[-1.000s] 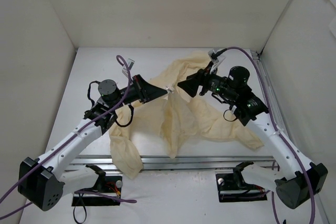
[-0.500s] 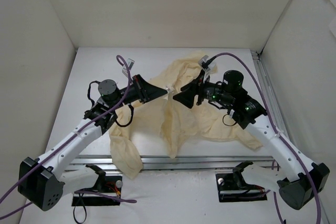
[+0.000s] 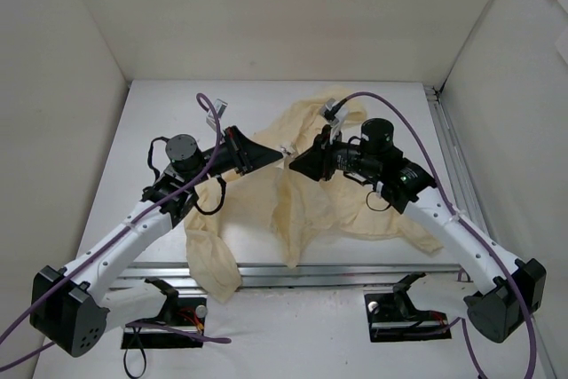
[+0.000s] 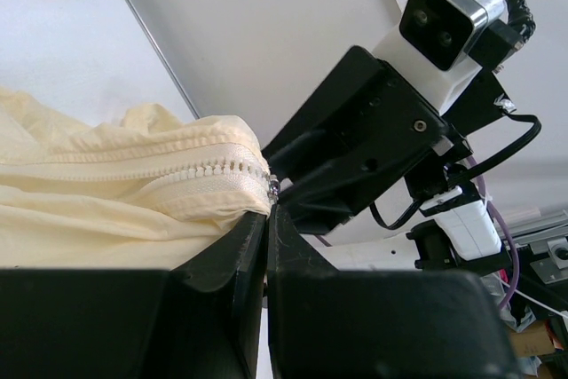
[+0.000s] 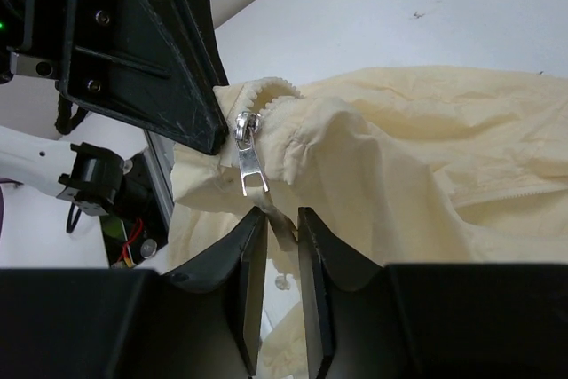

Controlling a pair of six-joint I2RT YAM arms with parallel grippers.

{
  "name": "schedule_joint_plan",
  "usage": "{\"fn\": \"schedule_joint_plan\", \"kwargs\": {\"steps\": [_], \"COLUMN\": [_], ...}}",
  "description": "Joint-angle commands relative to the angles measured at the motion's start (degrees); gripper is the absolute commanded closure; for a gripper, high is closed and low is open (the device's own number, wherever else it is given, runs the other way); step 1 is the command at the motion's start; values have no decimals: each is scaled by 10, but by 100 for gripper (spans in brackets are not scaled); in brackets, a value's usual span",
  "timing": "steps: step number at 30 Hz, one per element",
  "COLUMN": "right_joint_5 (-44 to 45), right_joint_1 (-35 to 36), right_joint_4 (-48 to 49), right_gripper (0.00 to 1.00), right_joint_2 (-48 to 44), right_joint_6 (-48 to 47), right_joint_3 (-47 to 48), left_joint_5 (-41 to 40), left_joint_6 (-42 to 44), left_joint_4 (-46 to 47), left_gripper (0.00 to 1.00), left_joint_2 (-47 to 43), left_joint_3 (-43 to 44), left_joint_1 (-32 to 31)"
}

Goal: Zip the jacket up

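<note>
The pale cream jacket (image 3: pixel 328 201) lies crumpled on the white table, one front edge lifted. My left gripper (image 3: pixel 282 154) is shut on that lifted zipper edge; the left wrist view shows its jaws (image 4: pixel 268 210) closed just under the end of the zipper teeth (image 4: pixel 213 170). My right gripper (image 3: pixel 295 164) faces it, almost touching. In the right wrist view its jaws (image 5: pixel 281 215) are open a narrow gap just below the hanging metal zipper pull (image 5: pixel 248 166). A thin pale strip of the jacket (image 5: pixel 426 148) hangs between them.
White walls enclose the table on three sides. A metal rail (image 3: pixel 355 274) runs along the front edge and another (image 3: pixel 453 157) along the right side. One sleeve (image 3: pixel 213 264) hangs over the front rail. Purple cables loop above both arms.
My right gripper has moved left, closing in on the held zipper end. The left arm and the jacket have stayed still.
</note>
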Motion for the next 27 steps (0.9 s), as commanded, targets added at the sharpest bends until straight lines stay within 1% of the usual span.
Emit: {"fn": "schedule_joint_plan", "kwargs": {"steps": [1,2,4,10,14,17,27], "right_joint_5": [-6,-7,-5,-14,-19,-31,-30], "right_joint_1": [2,4,2,4,4,3,5], "right_joint_4": [34,33,33,9,-9,-13,-13], "right_gripper": [84,93,100,100,100,100,100], "right_joint_2": [1,1,-1,-1,11,21,72], "right_joint_6": [-8,-8,-7,-1,0,6,11], "right_joint_3": [2,4,11,60,97,115,144], "left_joint_5": [5,8,9,25,38,48,106], "left_joint_6": [-7,-6,-2,13,46,65,92], "left_joint_4": [56,55,51,29,-30,-49,-42], "left_gripper": [100,100,100,100,100,100,100], "left_joint_2": [-6,-5,-2,8,20,25,39], "left_joint_3": [15,16,17,26,52,65,93], "left_joint_1": [5,5,5,5,5,5,5]}}
